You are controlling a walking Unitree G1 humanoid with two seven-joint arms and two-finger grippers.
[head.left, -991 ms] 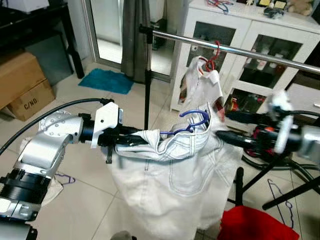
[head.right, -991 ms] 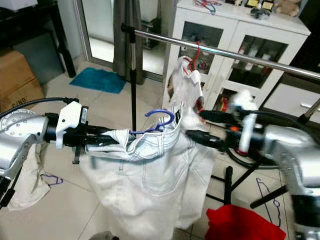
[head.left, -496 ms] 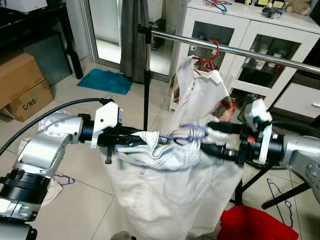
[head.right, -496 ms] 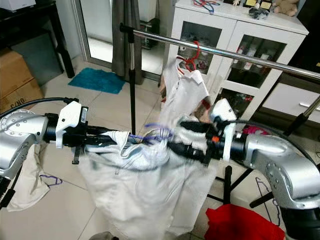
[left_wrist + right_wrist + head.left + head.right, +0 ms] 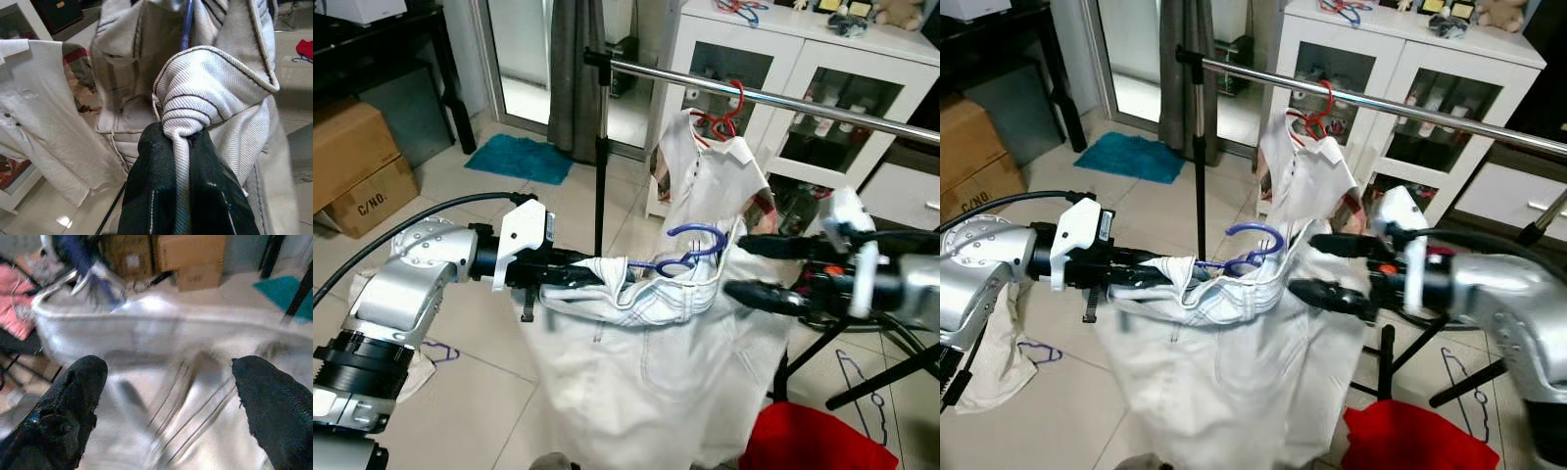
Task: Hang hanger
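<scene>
Tiled room with a white glass-door cabinet point(image 5: 803, 88) at the back, cardboard boxes point(image 5: 357, 166) to the left, a teal mat point(image 5: 530, 157) by the doorway, and a steel garment rail point(image 5: 773, 98) crossing in front of the cabinet. Already hanging on the rail by a red hanger point(image 5: 722, 113): a white polo shirt point(image 5: 710, 176).

Left gripper point(image 5: 570, 274) reaching in from the left, fingers pressed together on a bunched fold of the waistband of the white jeans point(image 5: 656, 382); in the wrist view, black fingertips point(image 5: 161, 196) clamped either side of a twisted roll of denim. Right gripper point(image 5: 1327, 266) spread wide just beside the far end of the waistband, one finger above and one below its edge; blurred in the wrist view, the two black pads point(image 5: 63, 401) well apart with pale cloth between them, contact not clear.

Blue hanger point(image 5: 690, 250) clipped inside the waistband, hook standing up above the cloth, below the rail and not on it, just in front of the hanging shirt. Jeans stretched between the two arms, legs dropping toward the floor. Red cloth point(image 5: 813, 441) lying on the tiles at lower right.
</scene>
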